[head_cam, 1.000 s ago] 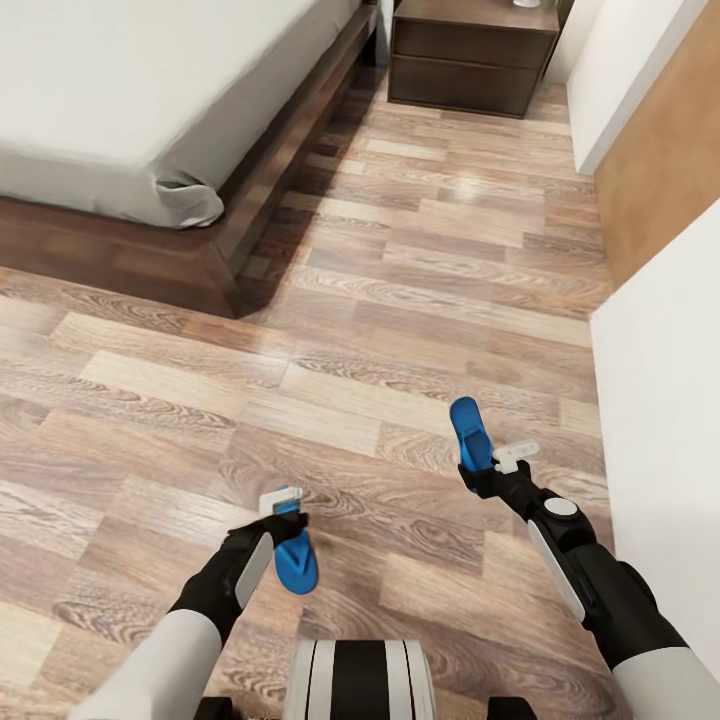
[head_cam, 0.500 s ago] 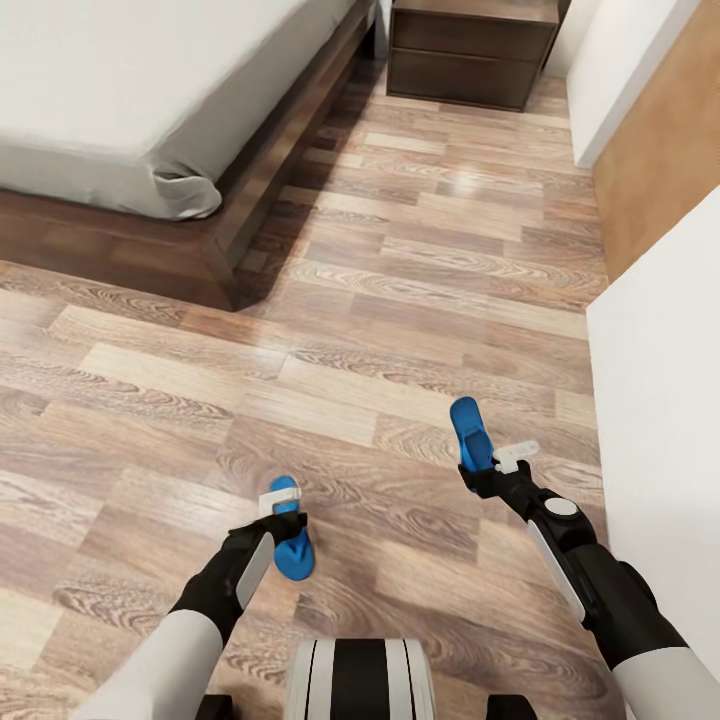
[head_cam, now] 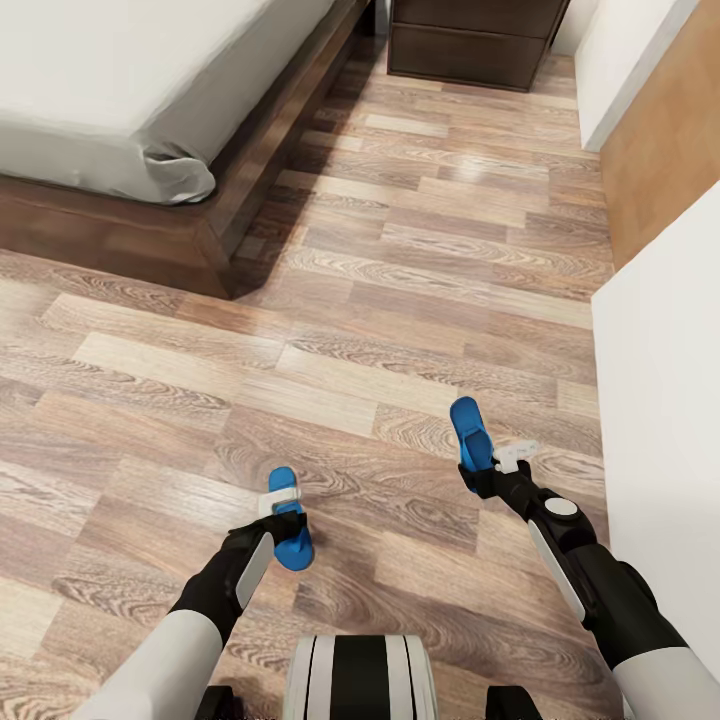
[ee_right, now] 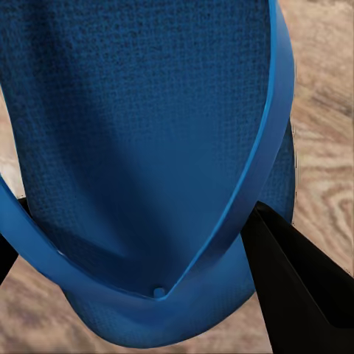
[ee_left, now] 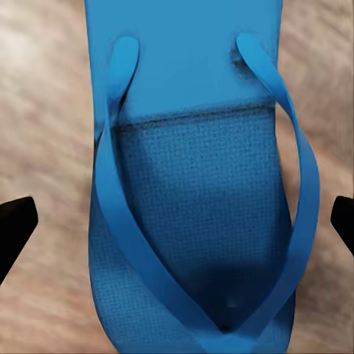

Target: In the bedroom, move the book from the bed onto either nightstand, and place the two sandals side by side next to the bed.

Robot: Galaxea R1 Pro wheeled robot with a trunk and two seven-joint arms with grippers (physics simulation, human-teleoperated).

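Observation:
One blue sandal (head_cam: 288,528) lies strap-up on the wood floor under my left gripper (head_cam: 283,510). In the left wrist view this sandal (ee_left: 192,184) sits between the black fingertips (ee_left: 16,225), which stand wide of its edges, so the gripper is open. My right gripper (head_cam: 487,468) is shut on the heel end of the other sandal (head_cam: 466,428), which extends straight ahead. A black finger (ee_right: 295,287) presses this sandal's (ee_right: 140,133) edge. The nightstand (head_cam: 470,45) stands at the far end beside the bed. The book is out of view.
The bed's dark wood frame corner (head_cam: 215,270) juts toward the open floor. A white wall (head_cam: 660,420) runs close along my right arm, with a brown wall panel (head_cam: 665,130) beyond it. Bare planks (head_cam: 400,280) stretch between bed and wall.
The whole view has shifted, so bed and nightstand sit higher in the picture. The left sandal now lies slightly further forward under the left gripper. The right sandal stays with its gripper.

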